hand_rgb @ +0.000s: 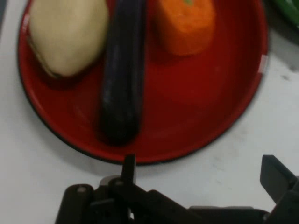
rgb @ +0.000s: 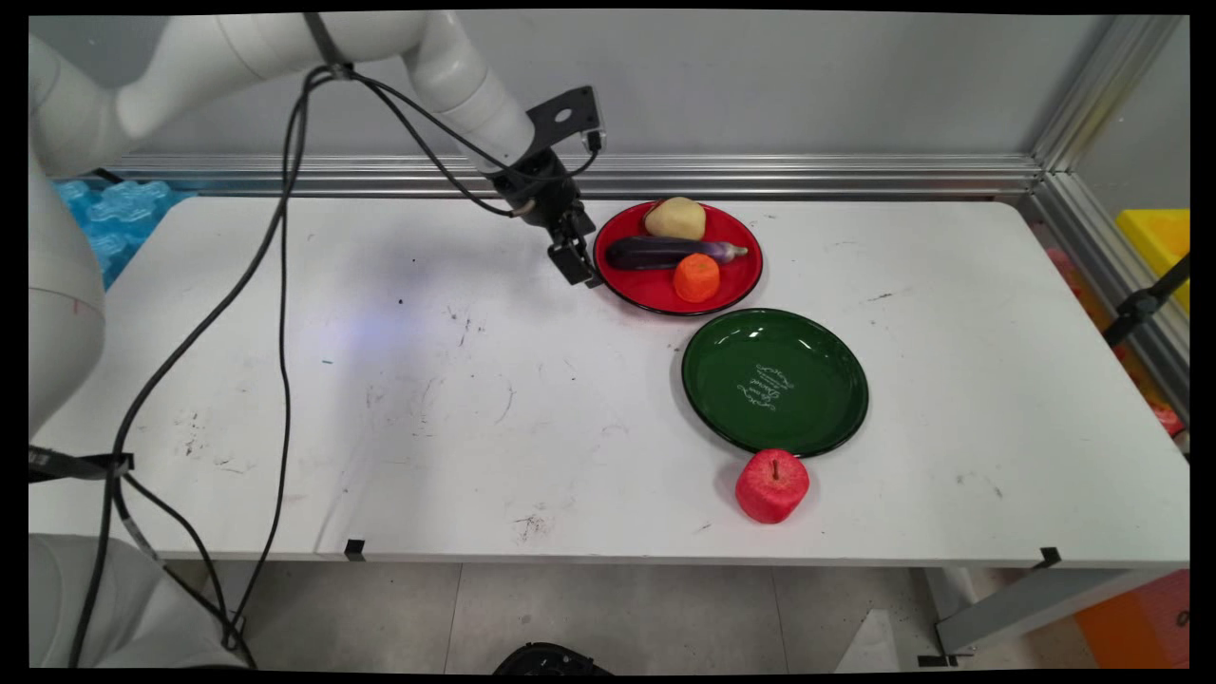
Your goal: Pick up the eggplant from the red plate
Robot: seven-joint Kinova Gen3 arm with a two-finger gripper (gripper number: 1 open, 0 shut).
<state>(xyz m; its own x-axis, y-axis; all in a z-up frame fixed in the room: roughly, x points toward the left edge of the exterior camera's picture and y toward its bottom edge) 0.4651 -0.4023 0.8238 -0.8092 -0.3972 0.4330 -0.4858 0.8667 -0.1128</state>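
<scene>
**Hovering open-handed at the red plate's edge**

Looking down the main view, I have the gripper (rgb: 577, 264) low over the table (rgb: 427, 380), just beside the left rim of the red plate (rgb: 731, 290). I cannot tell from here whether it touches the rim. Its fingers are spread wide and there is nothing between them.

Three things lie in the red plate: a pale potato (rgb: 675, 218) at the back, a dark eggplant (rgb: 665, 252) stretched across the middle, and an orange carrot chunk (rgb: 696, 277) at the front. The eggplant's blunt end points toward the gripper and is the nearest piece to it.

The hand view confirms the spread. The gripper (hand_rgb: 200, 161) shows one fingertip just below the plate's rim and the other far off to the side, with bare table (hand_rgb: 37, 163) under them. Beyond sits the red plate (hand_rgb: 201, 107), with the potato (hand_rgb: 67, 37), the eggplant (hand_rgb: 121, 79) and the carrot chunk (hand_rgb: 186, 23) side by side, the eggplant's end closest to the fingers. Only a sliver of the green plate (hand_rgb: 287, 7) shows in one corner.

The main view alone gives me the rest of the layout. The green plate (rgb: 817, 380) holds nothing and sits just in front of the red one. A red apple (rgb: 771, 485) stands on the table just beside its near rim. Black cables (rgb: 282, 285) hang from the arm.
</scene>
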